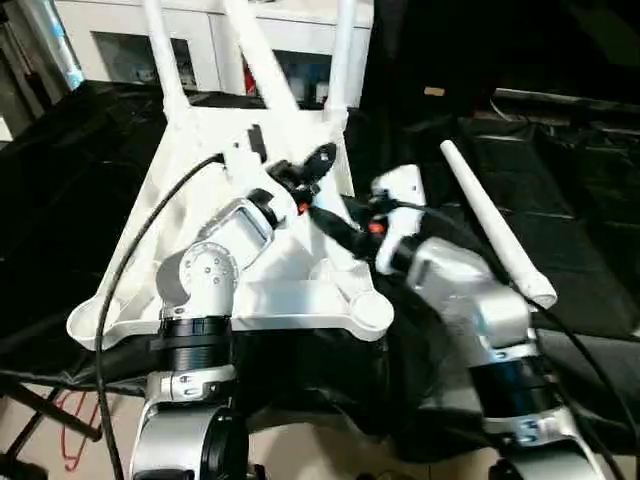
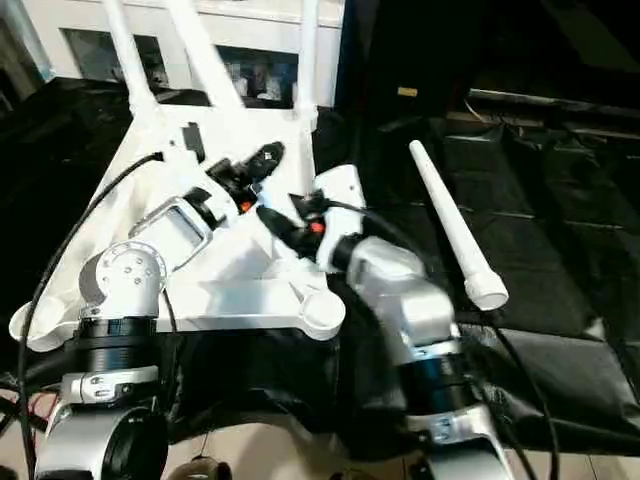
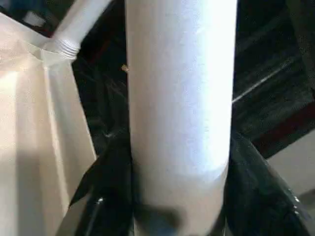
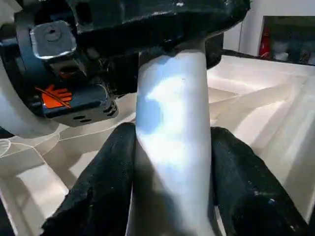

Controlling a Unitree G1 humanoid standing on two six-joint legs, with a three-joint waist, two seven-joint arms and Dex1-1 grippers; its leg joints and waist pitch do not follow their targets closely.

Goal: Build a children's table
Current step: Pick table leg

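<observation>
The white tabletop (image 1: 140,250) lies underside up on black cloth. Two legs (image 1: 165,60) (image 1: 340,50) stand upright at its far corners. A third leg (image 1: 265,55) slants up from the middle of the tabletop, and both grippers hold its lower part. My left gripper (image 1: 318,165) grips it higher up, its black fingers (image 3: 108,187) pressed against both sides of the tube (image 3: 179,98). My right gripper (image 1: 338,225) is shut on the same leg (image 4: 170,128) just below, with a finger (image 4: 98,196) on each side. A fourth leg (image 1: 495,230) lies loose on the cloth to the right.
A white cabinet (image 1: 120,40) with glass doors stands behind the tabletop. Black cloth (image 1: 580,200) covers the work surface. A black cable (image 1: 130,250) runs across the tabletop to my left arm. Pale floor with a red cord (image 1: 70,430) shows at the near left.
</observation>
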